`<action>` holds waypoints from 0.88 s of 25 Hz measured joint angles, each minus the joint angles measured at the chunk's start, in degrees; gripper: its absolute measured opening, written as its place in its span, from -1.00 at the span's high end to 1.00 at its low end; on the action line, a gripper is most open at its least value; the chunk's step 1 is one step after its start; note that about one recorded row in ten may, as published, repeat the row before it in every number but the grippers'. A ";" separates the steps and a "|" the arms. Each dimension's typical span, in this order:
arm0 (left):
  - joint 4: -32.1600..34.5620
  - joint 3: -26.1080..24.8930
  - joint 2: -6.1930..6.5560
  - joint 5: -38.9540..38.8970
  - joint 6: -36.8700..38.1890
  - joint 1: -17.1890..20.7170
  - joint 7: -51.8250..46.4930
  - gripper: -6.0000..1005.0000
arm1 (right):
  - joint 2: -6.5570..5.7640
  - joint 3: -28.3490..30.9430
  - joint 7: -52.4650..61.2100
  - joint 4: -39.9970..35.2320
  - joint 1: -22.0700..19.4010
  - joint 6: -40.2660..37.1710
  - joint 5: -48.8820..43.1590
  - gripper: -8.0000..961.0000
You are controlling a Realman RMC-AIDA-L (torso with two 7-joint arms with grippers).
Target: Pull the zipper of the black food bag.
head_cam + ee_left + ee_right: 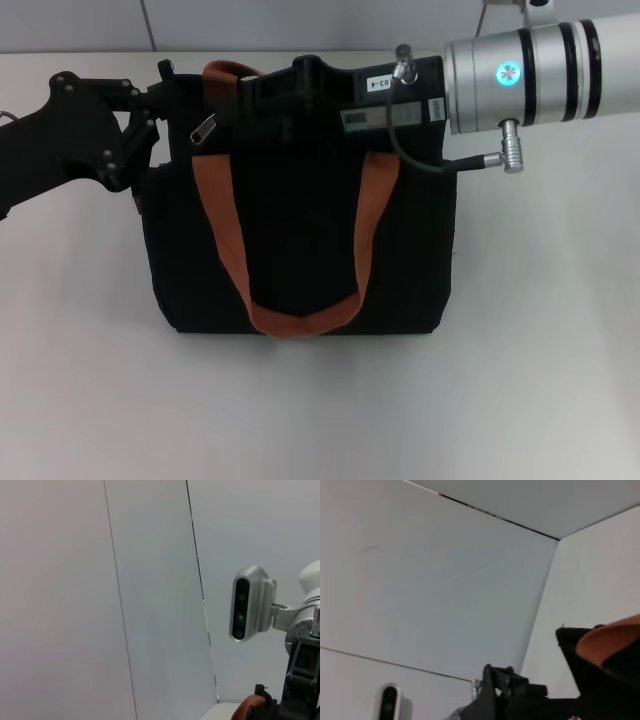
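Note:
The black food bag [300, 250] stands in the middle of the white table in the head view, with its two rust-orange handles [300, 322]. The silver zipper pull [205, 128] lies on the bag's top edge near its left end. My left gripper [160, 100] is against the bag's top left corner, just left of the pull. My right gripper [248, 100] reaches in from the right over the bag's top and ends just right of the pull. The right wrist view shows a bag corner [590, 670] and an orange handle [612, 642].
The white table [320, 410] spreads around the bag, with a pale wall behind. The right arm's silver forearm [530, 75] and its cable [415, 160] hang over the bag's right end. The left wrist view shows the right arm's wrist camera [250, 605].

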 joint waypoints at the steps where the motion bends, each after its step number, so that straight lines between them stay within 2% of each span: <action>1: 0.00 0.00 -0.03 -0.03 0.02 0.00 0.00 0.94 | 0.00 0.00 0.00 0.00 0.00 0.00 0.00 0.29; 22: 0.00 0.22 -0.80 -0.48 1.71 -0.76 0.41 0.94 | 0.51 -2.10 0.97 1.54 1.49 3.62 0.48 0.29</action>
